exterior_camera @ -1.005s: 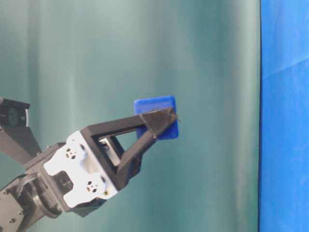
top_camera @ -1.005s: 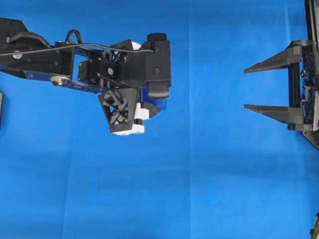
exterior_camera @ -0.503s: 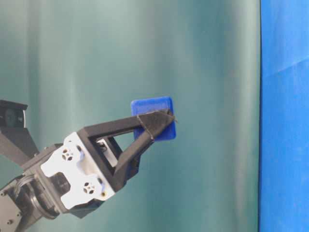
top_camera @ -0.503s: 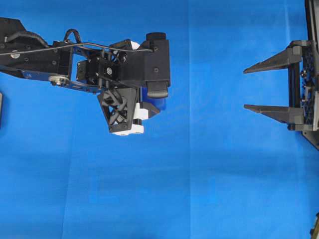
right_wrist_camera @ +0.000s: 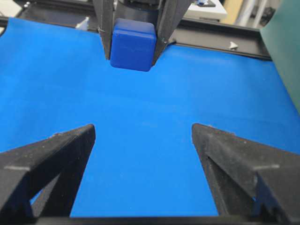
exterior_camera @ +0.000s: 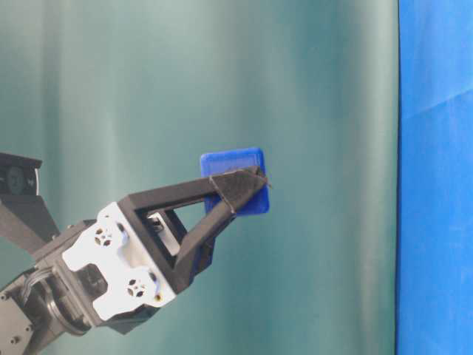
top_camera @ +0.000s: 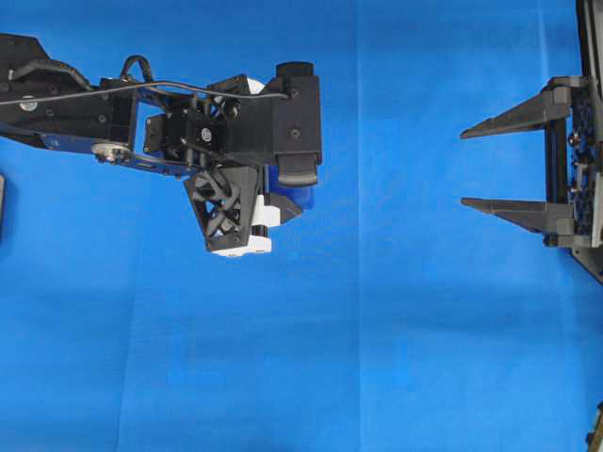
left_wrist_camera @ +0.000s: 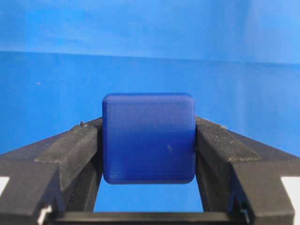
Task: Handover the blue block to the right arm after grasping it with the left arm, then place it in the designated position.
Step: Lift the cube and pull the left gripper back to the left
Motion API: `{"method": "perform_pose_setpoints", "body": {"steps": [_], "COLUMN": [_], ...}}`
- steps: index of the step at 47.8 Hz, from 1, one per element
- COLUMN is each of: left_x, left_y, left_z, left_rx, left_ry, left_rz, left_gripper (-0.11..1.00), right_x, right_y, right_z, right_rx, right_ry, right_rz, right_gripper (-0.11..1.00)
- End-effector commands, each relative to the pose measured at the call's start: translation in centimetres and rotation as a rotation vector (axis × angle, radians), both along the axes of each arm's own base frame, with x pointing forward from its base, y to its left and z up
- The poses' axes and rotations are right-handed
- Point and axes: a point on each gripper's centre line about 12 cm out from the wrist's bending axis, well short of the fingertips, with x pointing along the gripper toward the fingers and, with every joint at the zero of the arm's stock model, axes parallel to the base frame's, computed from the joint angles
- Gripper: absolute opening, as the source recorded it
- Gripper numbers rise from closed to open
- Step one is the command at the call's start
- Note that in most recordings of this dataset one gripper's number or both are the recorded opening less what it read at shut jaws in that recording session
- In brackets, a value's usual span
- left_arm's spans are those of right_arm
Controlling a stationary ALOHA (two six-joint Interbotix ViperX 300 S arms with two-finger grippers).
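At left in the overhead view, the left arm (top_camera: 113,118) holds its end effector (exterior_camera: 240,188) raised above the blue-clothed counter (top_camera: 377,358), jaws clamped on two opposite faces of the blue block (left_wrist_camera: 148,138). At right, well apart, the right arm's end effector (top_camera: 471,168) faces it with jaws spread wide and empty. Step in hand: presentation for handover, grasp complete. The next move likely calls for closing the gap so the open jaws straddle the block's free faces.

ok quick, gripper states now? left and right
Left gripper: closed on the blue block, lifted off the cloth.
Right gripper: open, empty, facing the block across a gap.
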Motion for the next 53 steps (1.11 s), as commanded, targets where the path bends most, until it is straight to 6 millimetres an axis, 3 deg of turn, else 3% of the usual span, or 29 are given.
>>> {"method": "perform_pose_setpoints", "body": {"steps": [1,32,43,53], "left_x": [-0.3,-0.4,-1.1,-3.0], "left_y": [-0.1,-0.1,-0.4,-0.4], "left_z": [2.2,2.4,3.0,3.2], "left_rx": [0.001,0.001,-0.002,-0.008], "left_ry": [-0.058,-0.074,-0.178,-0.337], "left_rz": [-0.002,-0.003,-0.012,-0.017], "left_gripper": [0.48,0.48,0.48,0.48], "right_x": [0.3,0.3,0.3,0.4], "right_y": [0.0,0.0,0.0,0.0], "right_z": [0.9,0.9,1.2,1.6], "right_rx": [0.004,0.004,0.003,0.000], "right_ry": [-0.025,-0.023,-0.029,-0.040], "right_rz": [-0.001,-0.002,-0.002,-0.002], "right_gripper": [0.96,0.96,0.96,0.96]}}
